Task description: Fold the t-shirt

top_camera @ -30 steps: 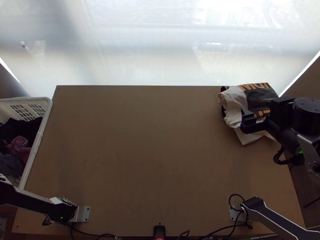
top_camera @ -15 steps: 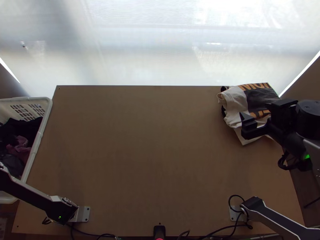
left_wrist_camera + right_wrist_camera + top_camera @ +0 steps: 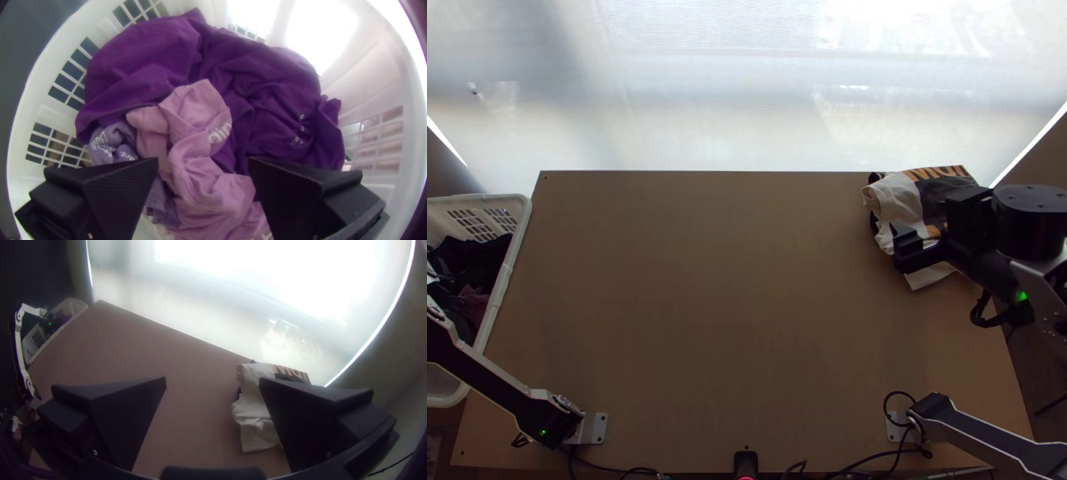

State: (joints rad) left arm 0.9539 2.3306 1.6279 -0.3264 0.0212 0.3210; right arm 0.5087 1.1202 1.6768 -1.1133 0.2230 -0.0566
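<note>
Backlight glares beyond the dim table, and 2 wrist views have dark corners.

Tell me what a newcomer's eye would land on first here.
Probably the glaring pale backdrop beyond the far edge of the table. Next, the purple cloth and pink cloth heaped in the white basket, the left gripper open over them. Then the off-white cloth with orange print at the far right corner, near the open right gripper.

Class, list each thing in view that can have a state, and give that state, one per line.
White printed t-shirt, folded, on the table
Basket, upright, holding clothes
Purple cloth, bunched
Pink garment, crumpled
Left gripper, open, over the basket
Right gripper, open, near the t-shirt
</note>
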